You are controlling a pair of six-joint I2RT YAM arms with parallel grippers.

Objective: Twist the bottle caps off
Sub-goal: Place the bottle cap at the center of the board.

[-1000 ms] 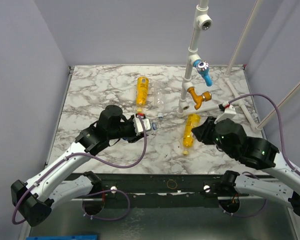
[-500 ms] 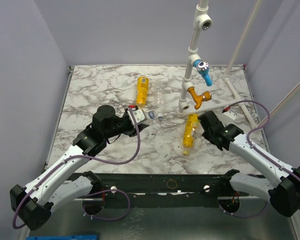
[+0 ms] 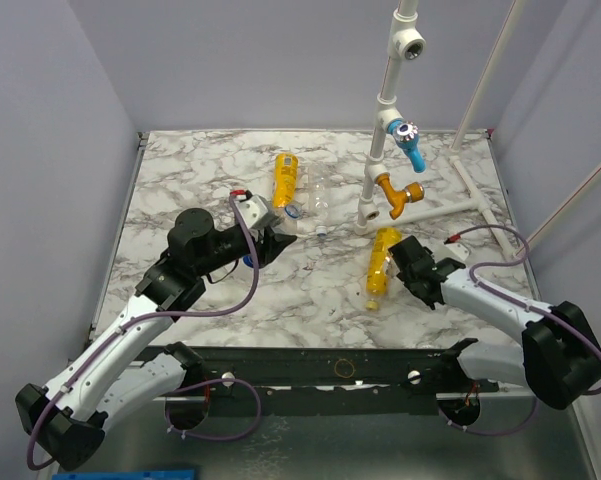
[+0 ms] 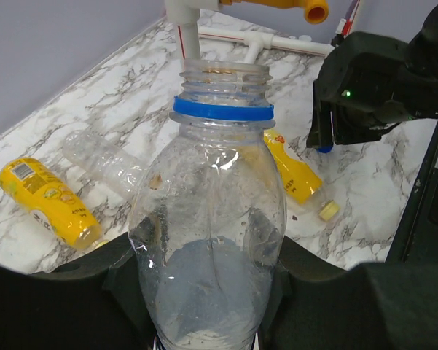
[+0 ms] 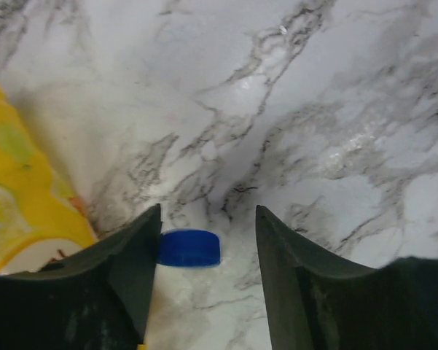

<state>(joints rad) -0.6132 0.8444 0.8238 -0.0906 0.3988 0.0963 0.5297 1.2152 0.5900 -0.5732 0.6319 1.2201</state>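
Marble table [image 3: 180,170], lilac walls [image 3: 230,60] | left tool [image 4: 206,292] clamps capless bottle [image 4: 208,182] | right tool [image 5: 208,226] spread, empty

Blue cap [image 5: 190,248] on marble [image 5: 335,109], beside parted end effector [image 5: 208,213], yellow bottle [image 5: 22,197] left

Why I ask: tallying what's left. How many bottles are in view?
4. The left tool holds an open clear bottle; a yellow bottle and a second clear bottle lie side by side at the far middle; a second yellow bottle lies beside the right tool. None seems hidden.

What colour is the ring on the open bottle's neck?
Blue: the ring on the bottle, clearest in the left wrist view.
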